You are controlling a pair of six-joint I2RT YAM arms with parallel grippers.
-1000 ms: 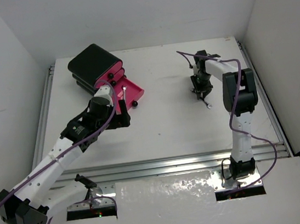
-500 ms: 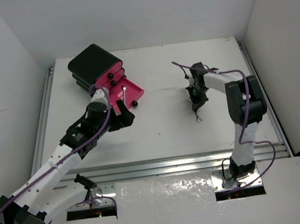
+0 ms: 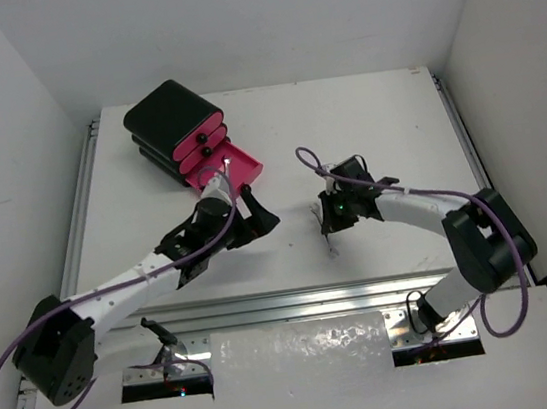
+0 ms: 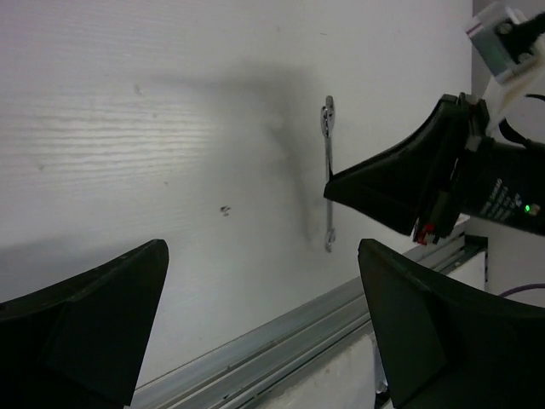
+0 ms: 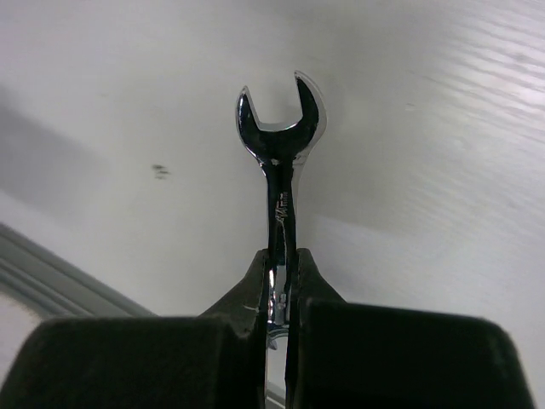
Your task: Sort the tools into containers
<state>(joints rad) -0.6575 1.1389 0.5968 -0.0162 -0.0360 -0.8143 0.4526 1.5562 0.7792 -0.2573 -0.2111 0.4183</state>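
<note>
The right gripper [image 5: 277, 266] has its jaws clamped on the wrench [image 5: 277, 170], pinching the shank partway along, so that the open head stands free beyond the fingertips. A hold that far back probably leaves the head free to go into a drawer first. The flat face of the wrench is turned to the wrist camera, so the jaws appear to squeeze its narrow edges, a hold that may let it swivel.

In the top view the wrench [image 3: 331, 245] is near the middle of the counter [image 3: 392, 108], well apart from the box [image 3: 166, 113] and its pulled-out bottom drawer [image 3: 245, 175]. Its long axis runs about from the far side to the near rail, with the free end away from the rail. Whether that end touches the counter cannot be told.

The left gripper [image 3: 260, 213] is between the drawer and the wrench with its jaws wide apart and nothing in them. Its camera faces the wrench [image 4: 327, 162], which stands upright in that picture. This looks like a readiness to take it over, since the drawer lies on the left arm's side.
</note>
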